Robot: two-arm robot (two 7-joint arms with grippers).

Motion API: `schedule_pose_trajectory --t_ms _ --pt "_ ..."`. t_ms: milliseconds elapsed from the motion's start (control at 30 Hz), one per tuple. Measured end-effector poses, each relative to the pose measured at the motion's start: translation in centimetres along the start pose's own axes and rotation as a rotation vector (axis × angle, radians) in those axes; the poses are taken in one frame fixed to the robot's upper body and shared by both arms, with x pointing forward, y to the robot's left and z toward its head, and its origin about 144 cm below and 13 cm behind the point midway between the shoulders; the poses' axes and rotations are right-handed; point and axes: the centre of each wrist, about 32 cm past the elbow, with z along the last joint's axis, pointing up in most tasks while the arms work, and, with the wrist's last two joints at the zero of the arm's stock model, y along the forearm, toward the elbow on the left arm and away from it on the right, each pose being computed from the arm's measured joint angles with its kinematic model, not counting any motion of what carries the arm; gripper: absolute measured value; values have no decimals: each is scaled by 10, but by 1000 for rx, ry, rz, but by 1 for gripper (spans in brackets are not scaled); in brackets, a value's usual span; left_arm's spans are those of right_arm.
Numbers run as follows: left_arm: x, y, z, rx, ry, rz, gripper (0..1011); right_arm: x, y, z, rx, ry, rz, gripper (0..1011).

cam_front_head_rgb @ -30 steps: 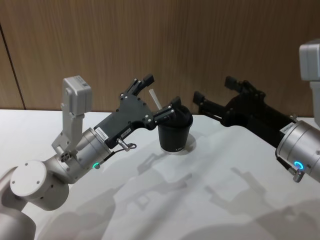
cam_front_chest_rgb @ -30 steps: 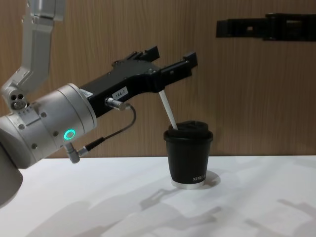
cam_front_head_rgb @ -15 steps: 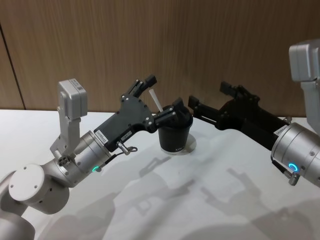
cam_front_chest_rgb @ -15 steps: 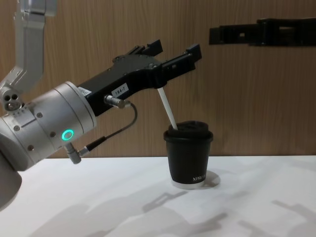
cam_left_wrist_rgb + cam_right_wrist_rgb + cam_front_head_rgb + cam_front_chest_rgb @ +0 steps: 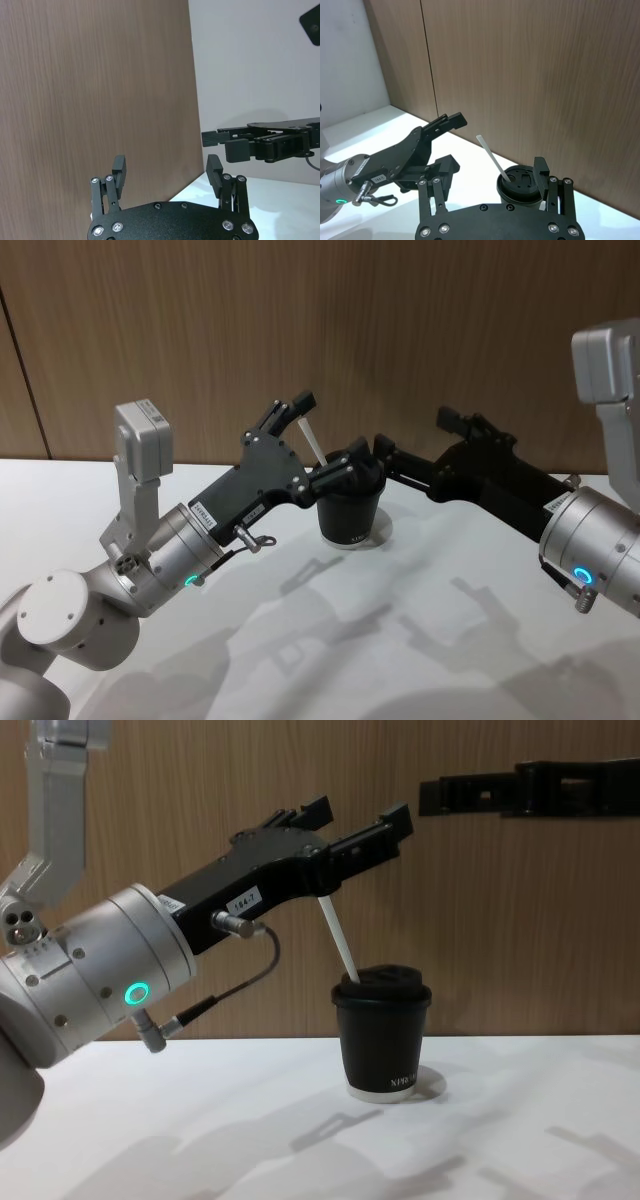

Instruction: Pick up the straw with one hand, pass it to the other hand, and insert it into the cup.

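Wood panelling is seen behind a white worktop point(image 5: 300, 640), on which the black lidded cup point(image 5: 382, 1035) stands upright. The white straw point(image 5: 338, 940) is seated in the lid and leans toward the robot's left. The left tool point(image 5: 355, 823), with its silver wrist, is held above the cup with its fingers spread apart. The all-black right tool point(image 5: 415, 440) is held high, just beside the cup, also spread open.
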Motion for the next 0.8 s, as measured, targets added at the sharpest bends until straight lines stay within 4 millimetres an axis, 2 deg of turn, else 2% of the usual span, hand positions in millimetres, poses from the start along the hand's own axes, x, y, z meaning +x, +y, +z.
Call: schedule_pose_trajectory --t_ms 800 --pt "-1 0 0 -4 3 -4 1003 -1 0 0 -4 1 -1 1001"
